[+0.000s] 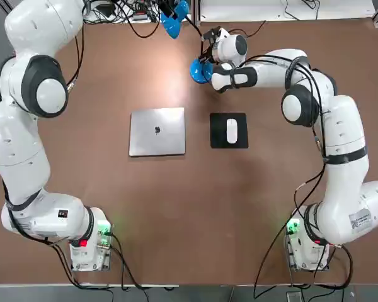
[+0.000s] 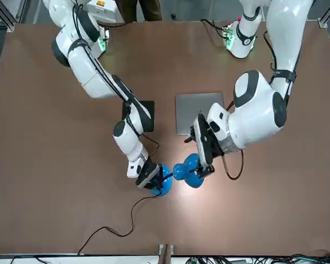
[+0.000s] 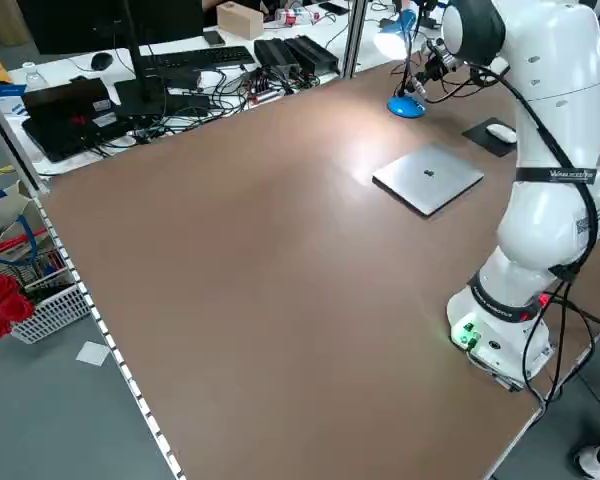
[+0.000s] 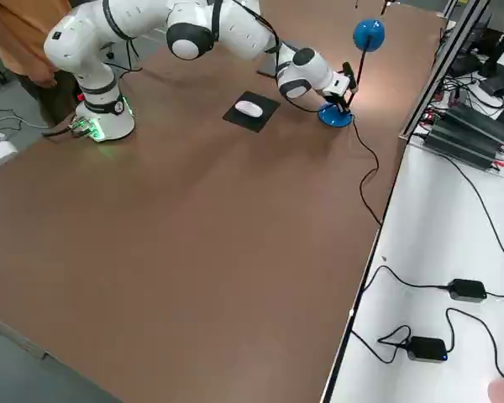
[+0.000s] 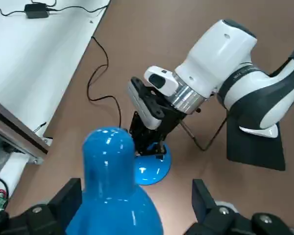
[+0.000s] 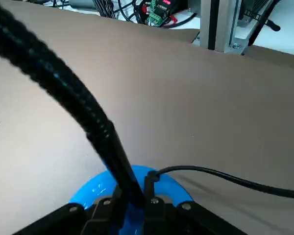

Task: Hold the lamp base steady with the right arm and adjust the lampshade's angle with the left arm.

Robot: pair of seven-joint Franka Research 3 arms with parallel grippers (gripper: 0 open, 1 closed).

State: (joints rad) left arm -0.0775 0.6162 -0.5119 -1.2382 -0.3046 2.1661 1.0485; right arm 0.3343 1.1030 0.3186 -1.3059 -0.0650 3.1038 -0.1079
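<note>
The lamp base (image 1: 199, 70) is a glossy blue disc at the far middle of the table, with a black gooseneck stem (image 6: 73, 93) rising from it. My right gripper (image 1: 207, 61) sits low over the base and is shut on the foot of the stem (image 6: 130, 196). The blue cone lampshade (image 5: 110, 196) hangs above the table's far edge, its lit opening facing down. My left gripper (image 2: 202, 164) is open around the shade: one finger (image 5: 68, 196) is beside it, and the other finger (image 5: 202, 195) stands clear.
A shut silver laptop (image 1: 157, 131) and a white mouse (image 1: 231, 131) on a black pad (image 1: 229, 117) lie mid-table. The lamp's black cord (image 2: 113, 228) trails off the far edge. A bench with cables and electronics (image 3: 180, 70) runs behind. A person (image 4: 17, 42) stands near the right pedestal.
</note>
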